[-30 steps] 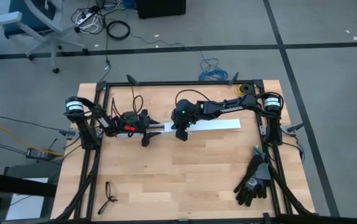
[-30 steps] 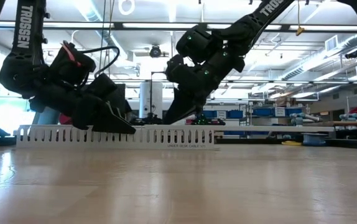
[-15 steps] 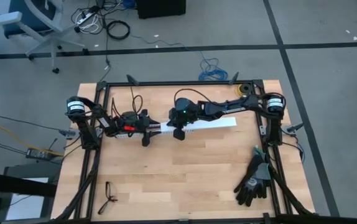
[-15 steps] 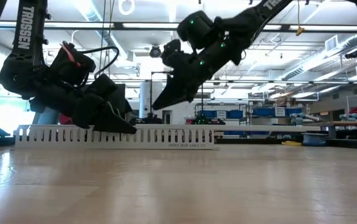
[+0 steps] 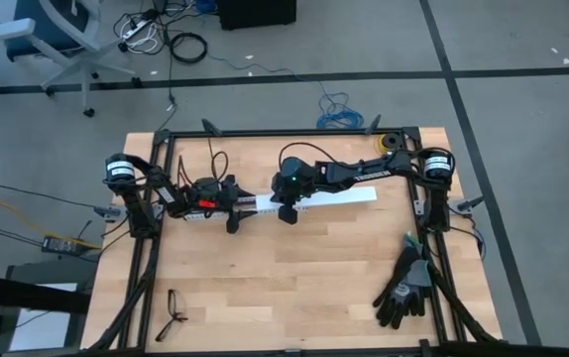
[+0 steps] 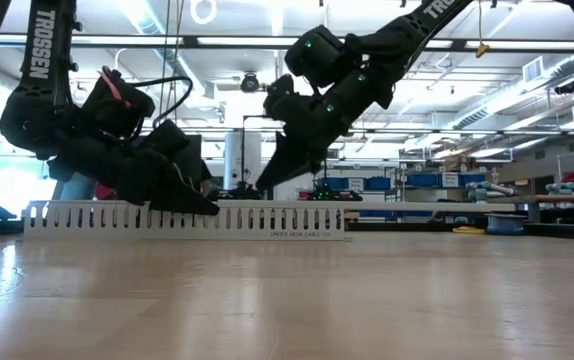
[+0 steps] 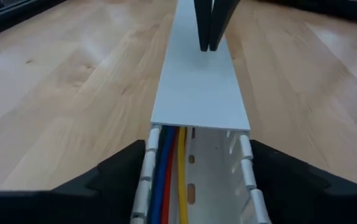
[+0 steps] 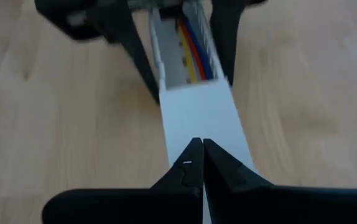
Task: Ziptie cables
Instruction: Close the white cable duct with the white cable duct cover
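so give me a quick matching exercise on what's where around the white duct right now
Things:
1. left gripper
2. right gripper
3. black gloves
4. coloured wires

States and places:
a. lying inside the uncovered end of the white duct
b. jaws shut, over the duct's cover
c. jaws open, one on each side of the duct
d. on the table near its right edge, apart from the duct

Pairs: 1-c, 2-b, 3-d, 4-a
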{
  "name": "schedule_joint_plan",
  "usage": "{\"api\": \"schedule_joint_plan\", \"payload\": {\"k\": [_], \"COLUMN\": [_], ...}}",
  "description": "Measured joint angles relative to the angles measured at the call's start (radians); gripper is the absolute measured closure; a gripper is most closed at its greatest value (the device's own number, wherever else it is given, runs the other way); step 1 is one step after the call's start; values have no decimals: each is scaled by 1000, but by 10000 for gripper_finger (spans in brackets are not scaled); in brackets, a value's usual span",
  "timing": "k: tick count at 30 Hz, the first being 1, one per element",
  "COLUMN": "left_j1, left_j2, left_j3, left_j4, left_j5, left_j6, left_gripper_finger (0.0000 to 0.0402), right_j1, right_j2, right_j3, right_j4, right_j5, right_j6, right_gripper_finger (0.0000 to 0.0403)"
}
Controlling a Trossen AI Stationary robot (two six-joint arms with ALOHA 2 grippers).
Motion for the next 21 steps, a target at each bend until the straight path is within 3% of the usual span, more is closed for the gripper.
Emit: {"api": "schedule_joint_plan", "payload": {"k": [8, 21], "left_j1": [0, 8], "left_j2": [-2, -123], "left_j3": [-7, -183], "left_j4": [36, 175], "left_j5": [64, -18], "left_j6": [-3, 43], "left_gripper_finger": [55, 66], "right_j1": [0, 0], "right_j2": [3, 3], "right_j3": [0, 0], "right_j4": [0, 13], "right_j5": [0, -3], "right_j6": [10, 16], "right_gripper_finger": [403, 403]}}
